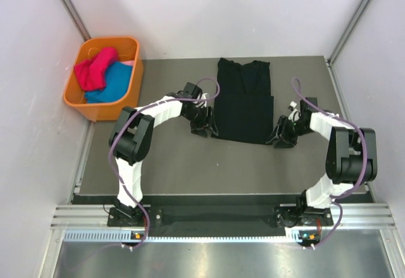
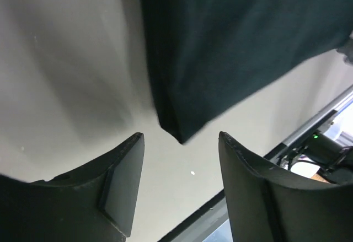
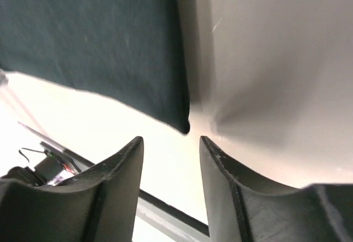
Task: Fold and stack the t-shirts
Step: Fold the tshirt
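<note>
Left end effector [image 2: 181, 135] gapes; bin [image 1: 96, 109] holds shirts [image 1: 100, 74]

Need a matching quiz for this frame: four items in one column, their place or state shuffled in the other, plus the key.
Items
1. black t-shirt
2. orange bin
3. red garment
4. left hand

Place or state
A. inside the bin, next to the blue cloth
B. open, at a near corner of the shirt
C. at the far left corner of the table
D. laid flat mid-table

Pairs: 1-D, 2-C, 3-A, 4-B
</note>
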Controlling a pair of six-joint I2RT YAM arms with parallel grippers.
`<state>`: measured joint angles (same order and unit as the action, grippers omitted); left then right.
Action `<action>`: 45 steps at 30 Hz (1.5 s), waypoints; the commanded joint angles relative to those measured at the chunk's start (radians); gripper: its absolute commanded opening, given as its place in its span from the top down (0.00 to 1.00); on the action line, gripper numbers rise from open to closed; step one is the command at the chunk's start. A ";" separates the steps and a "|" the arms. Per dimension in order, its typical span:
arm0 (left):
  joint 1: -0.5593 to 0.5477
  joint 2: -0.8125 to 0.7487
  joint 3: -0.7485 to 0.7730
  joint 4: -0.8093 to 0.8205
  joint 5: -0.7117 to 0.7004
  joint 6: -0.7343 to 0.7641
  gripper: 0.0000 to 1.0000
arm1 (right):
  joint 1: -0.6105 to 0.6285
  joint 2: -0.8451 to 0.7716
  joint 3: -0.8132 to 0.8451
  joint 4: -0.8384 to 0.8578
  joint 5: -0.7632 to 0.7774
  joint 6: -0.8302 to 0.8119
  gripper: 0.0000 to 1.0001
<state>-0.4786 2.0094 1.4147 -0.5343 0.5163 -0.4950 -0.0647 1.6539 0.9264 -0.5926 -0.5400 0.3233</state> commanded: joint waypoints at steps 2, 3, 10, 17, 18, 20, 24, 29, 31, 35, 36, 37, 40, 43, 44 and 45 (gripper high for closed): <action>0.006 0.028 0.036 0.031 0.025 0.049 0.41 | -0.004 -0.080 -0.055 0.117 -0.043 -0.029 0.53; 0.006 0.047 0.036 0.040 0.036 0.053 0.42 | -0.004 -0.074 -0.064 0.125 -0.047 -0.026 0.52; 0.009 0.101 0.058 0.069 0.039 0.026 0.48 | -0.003 0.006 -0.017 0.135 -0.026 -0.003 0.53; 0.015 0.149 0.078 0.062 0.047 0.004 0.76 | -0.003 0.066 0.019 0.126 -0.032 0.013 0.60; 0.015 0.149 0.064 0.063 0.048 0.006 0.89 | -0.003 0.063 0.014 0.126 -0.019 0.013 0.63; 0.015 0.143 0.041 0.062 0.031 0.004 1.00 | -0.003 0.060 0.011 0.126 -0.002 0.010 0.68; 0.014 0.121 -0.051 0.074 0.016 -0.004 1.00 | -0.001 0.086 0.012 0.062 0.090 0.005 0.87; -0.002 0.020 -0.208 0.105 0.004 -0.017 1.00 | -0.001 0.015 -0.040 -0.018 0.247 -0.020 0.92; -0.021 -0.023 -0.267 0.125 0.004 -0.028 1.00 | -0.003 -0.025 -0.089 -0.029 0.256 -0.024 0.92; -0.075 -0.148 -0.426 0.154 0.001 -0.059 1.00 | -0.003 -0.132 -0.182 -0.038 0.261 -0.004 0.92; -0.103 -0.165 -0.448 0.158 0.004 -0.076 1.00 | -0.001 -0.149 -0.193 -0.044 0.274 0.012 0.92; -0.116 -0.182 -0.468 0.160 -0.001 -0.085 1.00 | 0.014 -0.182 -0.193 -0.061 0.281 0.016 0.92; -0.156 -0.245 -0.525 0.142 -0.039 -0.102 1.00 | 0.019 -0.216 -0.164 -0.119 0.331 0.045 0.92; -0.158 -0.329 -0.543 0.068 -0.102 -0.090 0.88 | 0.019 -0.259 -0.135 -0.160 0.330 0.023 0.89; -0.157 -0.346 -0.530 0.015 -0.117 -0.080 0.83 | 0.019 -0.272 -0.126 -0.167 0.328 0.017 0.88; -0.158 -0.365 -0.522 -0.010 -0.130 -0.067 0.73 | 0.019 -0.282 -0.117 -0.171 0.296 -0.004 0.85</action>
<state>-0.6357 1.7168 0.9020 -0.3752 0.4759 -0.5907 -0.0544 1.4364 0.7509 -0.7097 -0.2535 0.3489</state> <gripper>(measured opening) 0.213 0.128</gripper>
